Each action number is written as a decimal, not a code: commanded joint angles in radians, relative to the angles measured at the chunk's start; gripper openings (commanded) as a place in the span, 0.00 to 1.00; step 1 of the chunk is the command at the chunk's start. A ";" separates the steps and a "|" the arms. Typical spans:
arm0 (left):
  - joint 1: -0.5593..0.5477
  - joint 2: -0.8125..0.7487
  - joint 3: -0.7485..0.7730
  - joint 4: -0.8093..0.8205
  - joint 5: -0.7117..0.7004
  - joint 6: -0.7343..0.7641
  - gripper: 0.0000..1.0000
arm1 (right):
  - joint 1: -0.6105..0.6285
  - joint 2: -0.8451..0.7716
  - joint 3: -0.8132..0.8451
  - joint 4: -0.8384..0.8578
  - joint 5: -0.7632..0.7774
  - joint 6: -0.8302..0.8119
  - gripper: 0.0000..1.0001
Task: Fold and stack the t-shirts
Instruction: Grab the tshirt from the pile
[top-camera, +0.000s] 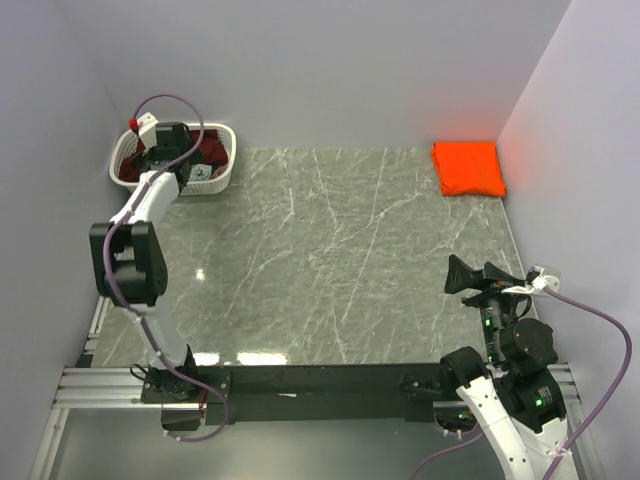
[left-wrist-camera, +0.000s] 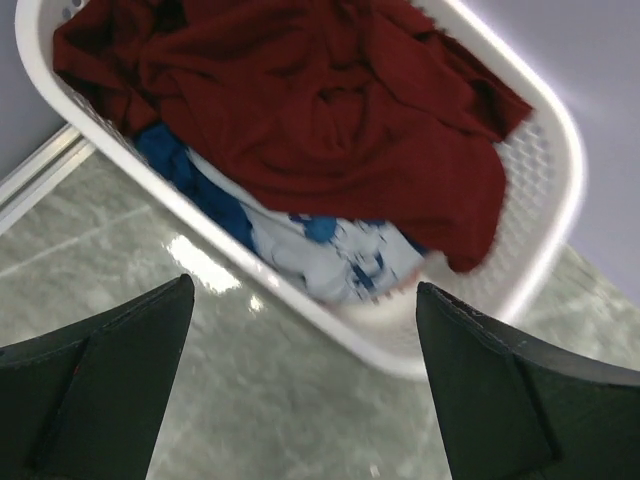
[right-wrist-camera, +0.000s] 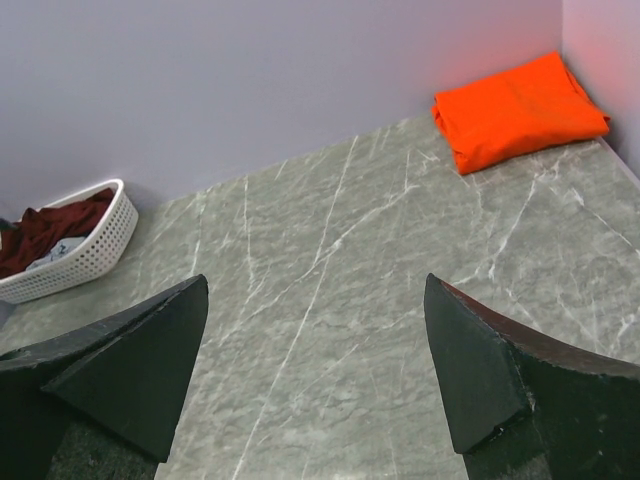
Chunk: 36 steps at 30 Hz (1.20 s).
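The maroon t-shirt (left-wrist-camera: 330, 110) lies crumpled in the white lattice basket (left-wrist-camera: 545, 170), over the blue t-shirt with a white print (left-wrist-camera: 330, 255). My left gripper (left-wrist-camera: 305, 310) is open and empty, hovering over the basket's near rim; in the top view it (top-camera: 172, 150) is above the basket (top-camera: 222, 176). The orange t-shirt (top-camera: 468, 167) lies folded at the far right corner, also in the right wrist view (right-wrist-camera: 520, 105). My right gripper (right-wrist-camera: 315, 300) is open and empty, held above the table near its base (top-camera: 468, 275).
Grey marble table (top-camera: 330, 260) with walls on the left, back and right. The basket also shows far off in the right wrist view (right-wrist-camera: 70, 255). A metal rail (top-camera: 90, 380) runs along the near edge.
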 joint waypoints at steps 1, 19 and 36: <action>0.048 0.115 0.133 0.035 -0.007 0.016 0.98 | 0.001 0.017 -0.003 0.025 -0.013 0.004 0.94; 0.135 0.484 0.449 0.103 0.099 0.043 0.30 | 0.001 0.137 0.001 0.022 -0.065 -0.019 0.92; 0.098 -0.019 0.366 0.184 0.225 0.019 0.01 | 0.001 0.161 0.043 0.007 -0.162 0.010 0.91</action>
